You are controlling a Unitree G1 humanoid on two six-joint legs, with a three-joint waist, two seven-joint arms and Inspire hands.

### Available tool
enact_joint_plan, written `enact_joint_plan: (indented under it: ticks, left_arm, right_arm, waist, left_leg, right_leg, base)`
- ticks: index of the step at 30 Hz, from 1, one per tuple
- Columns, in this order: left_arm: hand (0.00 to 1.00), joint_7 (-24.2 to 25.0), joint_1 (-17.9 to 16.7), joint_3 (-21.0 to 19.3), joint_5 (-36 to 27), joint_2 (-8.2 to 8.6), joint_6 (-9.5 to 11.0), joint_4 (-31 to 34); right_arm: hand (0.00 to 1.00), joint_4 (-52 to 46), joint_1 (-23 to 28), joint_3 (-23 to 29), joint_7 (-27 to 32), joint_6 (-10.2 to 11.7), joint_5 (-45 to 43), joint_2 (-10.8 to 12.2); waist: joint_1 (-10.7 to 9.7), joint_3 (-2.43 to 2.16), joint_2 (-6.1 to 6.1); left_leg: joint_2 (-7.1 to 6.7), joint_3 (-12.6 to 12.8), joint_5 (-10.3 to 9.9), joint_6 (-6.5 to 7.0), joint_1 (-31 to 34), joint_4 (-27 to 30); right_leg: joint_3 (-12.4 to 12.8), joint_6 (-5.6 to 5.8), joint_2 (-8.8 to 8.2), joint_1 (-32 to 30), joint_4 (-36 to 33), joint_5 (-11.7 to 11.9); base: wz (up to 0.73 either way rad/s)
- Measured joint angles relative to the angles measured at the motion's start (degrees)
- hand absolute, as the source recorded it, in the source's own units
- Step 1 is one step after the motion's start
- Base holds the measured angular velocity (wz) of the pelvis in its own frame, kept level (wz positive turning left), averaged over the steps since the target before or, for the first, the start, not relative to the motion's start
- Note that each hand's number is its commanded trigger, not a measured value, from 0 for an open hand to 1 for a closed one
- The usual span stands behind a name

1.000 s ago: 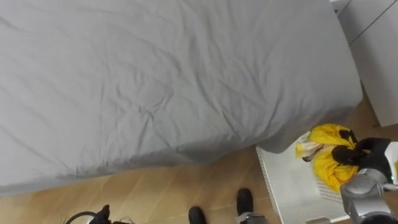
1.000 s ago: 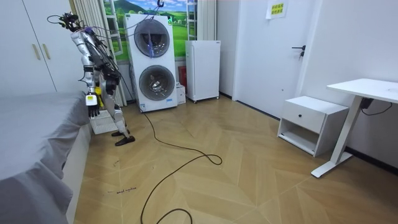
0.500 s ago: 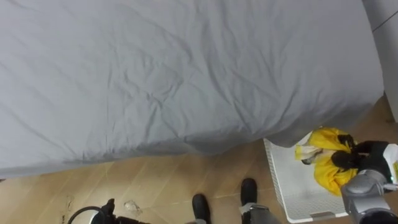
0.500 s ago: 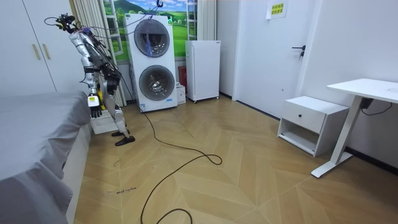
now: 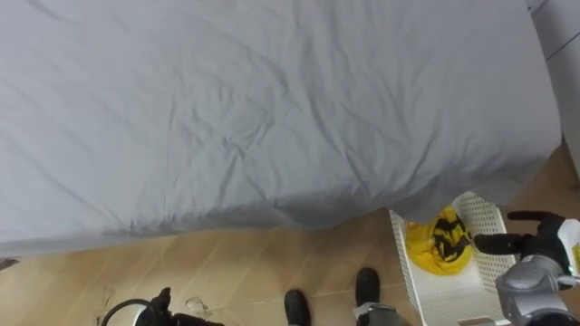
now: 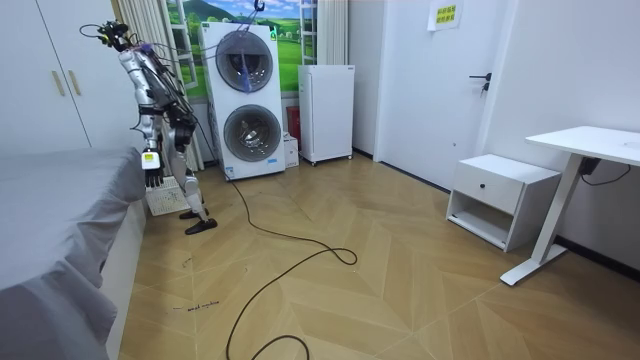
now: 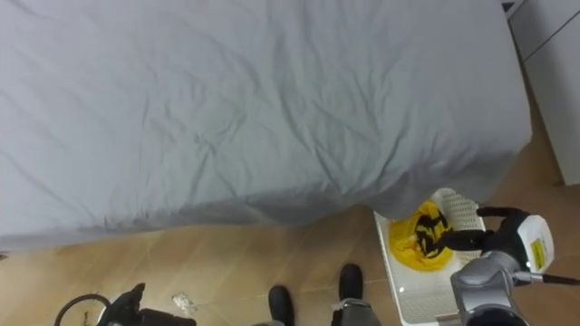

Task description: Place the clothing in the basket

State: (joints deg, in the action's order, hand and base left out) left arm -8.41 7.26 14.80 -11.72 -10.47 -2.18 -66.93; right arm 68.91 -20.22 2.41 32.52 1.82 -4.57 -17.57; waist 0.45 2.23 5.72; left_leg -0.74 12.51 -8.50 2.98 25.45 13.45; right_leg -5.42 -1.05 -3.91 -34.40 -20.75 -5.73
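Observation:
A yellow garment [image 5: 438, 243] with black print lies crumpled inside the white slatted basket [image 5: 480, 217], which stands on the wood floor at the corner of the bed. My right hand [image 5: 535, 243] hovers just right of the garment above the basket, open, fingers straight and pointing left, apart from the cloth. In the right eye view the same hand [image 7: 503, 237] carries a yellow tag on its back. My left hand [image 5: 136, 315] shows as a dark shape at the bottom left edge. In the room view I stand at the bed's end beside the basket [image 6: 163, 197].
The bed with its wrinkled grey sheet [image 5: 272, 109] fills the upper part of the view, its corner overhanging the basket. White wardrobe doors [image 5: 566, 63] stand at the right. Bare wood floor [image 5: 227, 272] runs along the bed's near side.
My right hand has opened and let go of the yellow garment, which has dropped into the basket. The view has shifted a little along the bed.

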Motion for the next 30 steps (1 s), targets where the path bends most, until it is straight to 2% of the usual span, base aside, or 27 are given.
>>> enact_joint_plan:
  ticks: [13,16,19,22,23,26,27,28,30]
  left_arm:
    - [0.00,-0.3,0.0,0.0,-0.2,0.00,0.0,0.0]
    - [0.00,-0.3,-0.1,-0.1,-2.2,0.03,0.1,0.0]
    - [0.00,-0.2,-0.5,-1.9,-1.4,0.02,0.7,0.2]
    - [0.00,0.1,-2.6,-3.6,-0.3,0.04,1.6,0.5]
    - [0.00,0.1,-3.7,-4.2,0.4,-0.05,2.1,0.5]
    - [0.00,0.0,-6.0,-4.7,3.5,0.01,2.3,1.3]
    - [0.00,0.0,-7.3,-5.2,4.8,0.12,2.5,1.7]
    - [0.00,0.0,-7.9,-5.5,5.3,0.14,2.7,1.8]
    - [0.00,-0.2,-10.1,-6.4,5.7,0.15,2.9,2.4]
  right_arm:
    - [0.00,-0.1,-0.1,-0.2,0.6,0.0,0.8,-0.2]
    - [0.00,-0.1,0.1,-1.1,0.5,0.0,5.2,0.0]
    - [0.00,-0.3,1.0,-1.1,-0.6,0.1,6.8,0.0]
    - [0.00,-0.2,3.6,-1.2,-2.9,0.3,8.8,1.0]
    - [0.00,-0.2,5.1,-1.3,-3.8,0.4,10.3,1.7]
    - [0.00,-0.2,10.4,-3.9,-6.5,0.6,13.3,3.4]
    - [0.00,-0.1,12.3,-4.0,-7.5,0.6,13.2,4.4]
    - [0.00,-0.2,13.2,-4.2,-7.9,0.6,13.2,4.8]
    - [0.00,-0.1,16.4,-5.1,-9.4,0.6,13.2,6.1]
  waist:
    - [0.1,-0.04,0.08]
    - [0.2,-0.04,0.08]
    - [0.1,-0.22,-0.07]
    - [0.4,-0.64,-0.54]
    - [0.2,-0.93,-0.78]
    - [0.0,-1.69,-2.42]
    - [-0.1,-2.14,-3.18]
    - [-0.1,-2.28,-3.48]
    - [-0.2,-2.57,-5.05]
  left_leg:
    - [-0.03,0.0,0.0,-0.01,-0.5,-0.1]
    - [-0.13,0.1,0.0,-0.01,-2.8,-0.6]
    - [-0.04,0.1,0.0,-0.01,-5.4,-1.1]
    - [0.07,0.0,0.0,-0.04,-9.5,-2.3]
    - [0.12,-0.5,0.0,-0.04,-11.0,-2.5]
    - [0.14,-1.9,0.0,-0.06,-15.1,-3.3]
    - [0.26,-2.0,0.0,-0.07,-16.8,-3.9]
    - [0.34,-2.1,-0.1,-0.15,-17.7,-4.2]
    - [0.50,-3.3,-0.6,-0.81,-20.6,-4.7]
  right_leg:
    - [0.2,0.05,-0.01,0.3,-0.1,0.0]
    - [0.0,0.07,0.15,2.8,0.6,0.0]
    - [-0.2,0.21,0.37,5.6,1.2,-0.2]
    - [-0.2,0.32,0.76,9.9,2.5,-0.3]
    - [-1.1,0.36,0.79,11.9,3.3,-0.4]
    - [-2.8,0.45,0.79,17.1,4.9,-0.9]
    - [-3.4,0.50,0.93,19.2,6.0,-0.9]
    - [-3.7,0.50,1.04,20.4,6.5,-0.9]
    - [-5.0,0.77,1.14,24.1,7.4,-1.3]
  base:
    - [0.00]
    - [0.01]
    - [0.06]
    - [0.02]
    - [0.20]
    - [0.31]
    - [0.21]
    - [0.27]
    - [0.25]
